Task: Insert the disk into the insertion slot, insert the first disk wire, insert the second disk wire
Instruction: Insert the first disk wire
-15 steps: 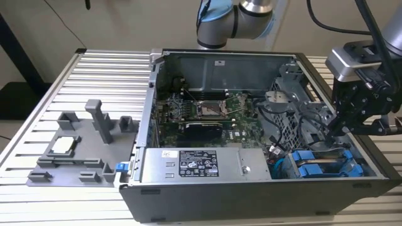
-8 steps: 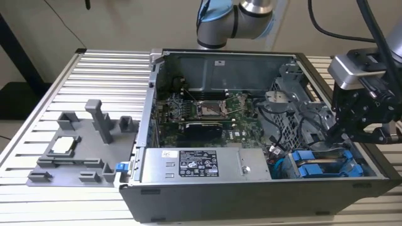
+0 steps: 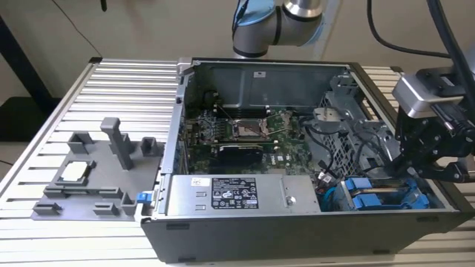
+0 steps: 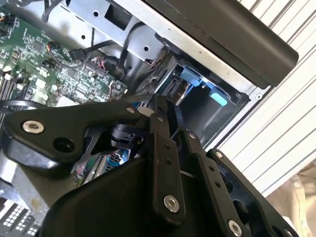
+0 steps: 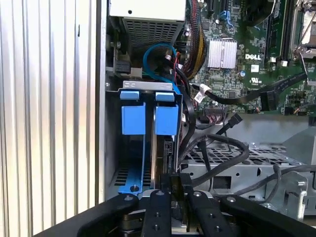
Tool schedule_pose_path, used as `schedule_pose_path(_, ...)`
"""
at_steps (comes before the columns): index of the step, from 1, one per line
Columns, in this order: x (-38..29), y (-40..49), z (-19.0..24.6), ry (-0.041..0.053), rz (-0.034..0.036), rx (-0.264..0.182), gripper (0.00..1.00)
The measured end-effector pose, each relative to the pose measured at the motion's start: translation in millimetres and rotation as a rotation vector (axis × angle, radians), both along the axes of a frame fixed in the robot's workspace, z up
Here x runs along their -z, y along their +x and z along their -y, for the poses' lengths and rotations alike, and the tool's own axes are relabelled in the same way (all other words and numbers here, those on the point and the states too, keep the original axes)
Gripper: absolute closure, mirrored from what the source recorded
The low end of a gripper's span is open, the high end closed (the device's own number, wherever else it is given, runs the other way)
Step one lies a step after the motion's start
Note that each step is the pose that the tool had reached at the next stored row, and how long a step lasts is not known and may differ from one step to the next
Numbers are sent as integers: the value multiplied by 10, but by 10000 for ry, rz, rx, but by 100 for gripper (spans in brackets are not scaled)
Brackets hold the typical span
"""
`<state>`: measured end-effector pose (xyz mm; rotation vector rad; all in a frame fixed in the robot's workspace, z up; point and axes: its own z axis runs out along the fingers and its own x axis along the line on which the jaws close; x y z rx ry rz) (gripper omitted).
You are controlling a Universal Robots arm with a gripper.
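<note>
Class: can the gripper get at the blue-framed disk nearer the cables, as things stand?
Probably yes: the gripper hangs in line with that disk in the insertion slot; the cables run beside it, not across.

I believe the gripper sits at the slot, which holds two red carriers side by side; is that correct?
Not quite: the two carriers in the slot are blue, not red, as the first wrist view shows. They do stand side by side, with the gripper at the slot.
</note>
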<state>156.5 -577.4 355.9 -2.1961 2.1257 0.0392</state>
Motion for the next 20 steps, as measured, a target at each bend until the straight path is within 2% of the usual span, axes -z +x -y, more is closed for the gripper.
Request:
schedule_pose_path(5,6,0,8,0,9,-1,81)
schedule_pose_path(12,68,0,8,7,358,0,81)
schedule_pose_path(20,126,0,-6,8,394,-1,81)
